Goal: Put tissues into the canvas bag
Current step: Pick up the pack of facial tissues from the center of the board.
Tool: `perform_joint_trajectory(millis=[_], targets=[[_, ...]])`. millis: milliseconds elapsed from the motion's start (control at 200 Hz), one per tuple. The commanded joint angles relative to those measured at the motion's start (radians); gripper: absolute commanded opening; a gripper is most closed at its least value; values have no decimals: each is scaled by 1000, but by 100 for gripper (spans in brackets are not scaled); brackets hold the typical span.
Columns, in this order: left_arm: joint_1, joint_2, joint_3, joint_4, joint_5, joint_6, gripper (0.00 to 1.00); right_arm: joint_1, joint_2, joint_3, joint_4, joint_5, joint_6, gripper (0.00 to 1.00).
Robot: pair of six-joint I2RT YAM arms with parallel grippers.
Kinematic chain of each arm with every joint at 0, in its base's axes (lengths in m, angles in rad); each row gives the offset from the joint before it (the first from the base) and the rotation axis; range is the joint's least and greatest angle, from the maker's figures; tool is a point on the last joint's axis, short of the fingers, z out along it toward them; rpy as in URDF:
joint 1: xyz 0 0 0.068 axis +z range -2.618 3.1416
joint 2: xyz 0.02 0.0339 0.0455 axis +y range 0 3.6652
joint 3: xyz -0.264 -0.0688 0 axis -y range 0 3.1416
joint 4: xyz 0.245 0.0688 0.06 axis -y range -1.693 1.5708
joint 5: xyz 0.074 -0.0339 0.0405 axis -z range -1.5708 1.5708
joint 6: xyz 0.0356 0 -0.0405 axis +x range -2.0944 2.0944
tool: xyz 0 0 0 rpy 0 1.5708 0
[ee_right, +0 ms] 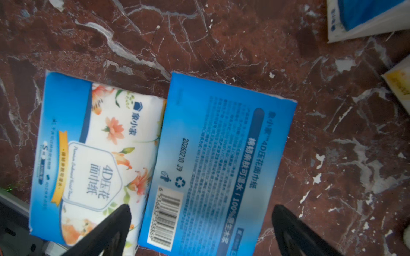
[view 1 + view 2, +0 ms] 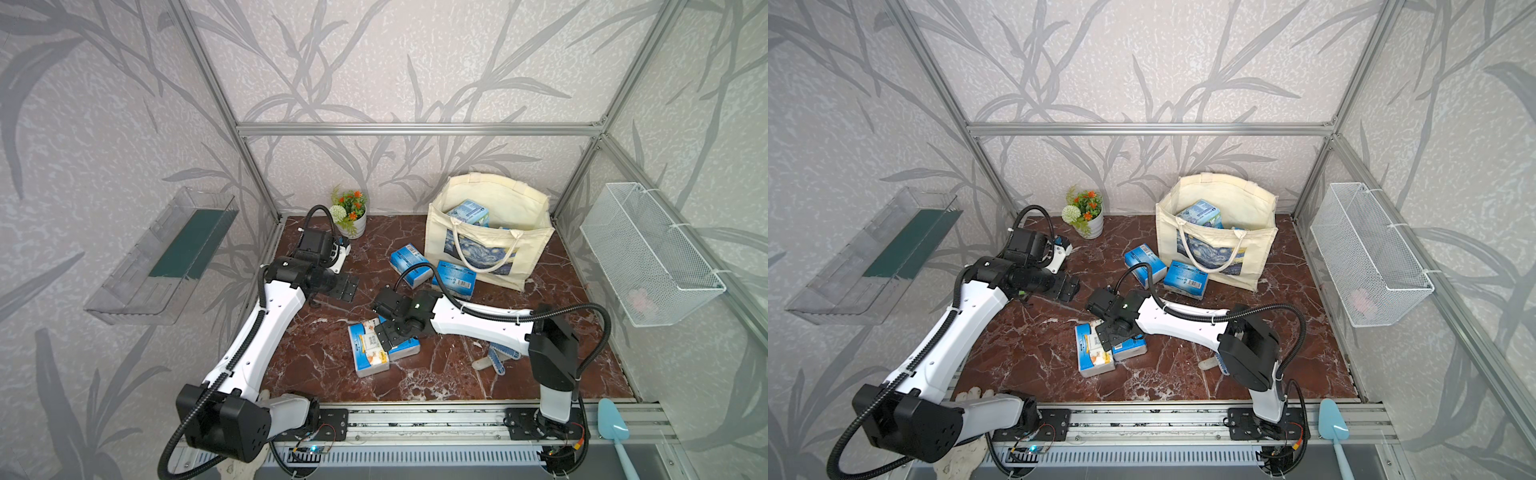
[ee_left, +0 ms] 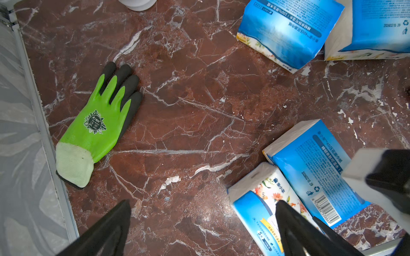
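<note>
The cream canvas bag (image 2: pixel 490 245) stands open at the back right with a tissue pack (image 2: pixel 469 212) inside. Two more blue packs (image 2: pixel 409 259) (image 2: pixel 455 280) lie just in front of it. In the middle of the table a floral-faced pack (image 1: pixel 95 155) and a blue barcode pack (image 1: pixel 221 159) lie side by side. My right gripper (image 1: pixel 202 221) hovers open over them, its fingers straddling the barcode pack, and it also shows in a top view (image 2: pixel 388 332). My left gripper (image 3: pixel 203 221) is open and empty over bare marble at the left, as a top view (image 2: pixel 347 286) also shows.
A green glove (image 3: pixel 97 124) lies by the left wall. A flower pot (image 2: pixel 351 212) stands at the back, and a dotted glove (image 2: pixel 496 359) lies at the front right. A wire basket (image 2: pixel 648 253) hangs on the right wall, a clear shelf (image 2: pixel 162 257) on the left.
</note>
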Motion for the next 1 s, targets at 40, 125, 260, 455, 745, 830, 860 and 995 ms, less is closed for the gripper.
perform_joint_trajectory(millis=[40, 125, 260, 455, 745, 830, 860, 995], targets=[[3, -33, 14, 3, 0, -3, 99, 1, 36, 45, -56, 50, 3, 99], [4, -30, 13, 2, 9, -3, 99, -6, 45, 44, -51, 53, 10, 99], [4, -24, 14, 6, 18, -7, 99, -31, 70, 36, -51, 25, 33, 99], [3, -20, 18, 8, 16, -8, 99, -55, 57, -9, 35, -38, 50, 99], [4, -11, 24, 7, 17, -8, 100, -65, 118, 24, 4, -24, 49, 99], [4, -6, 27, 8, 17, -8, 99, -72, 124, 17, 9, -22, 51, 99], [4, -6, 28, 8, 18, -8, 99, -75, 127, 17, 8, -20, 51, 99], [5, 2, 28, 8, 20, -9, 99, -83, 142, 22, 0, -14, 47, 99]])
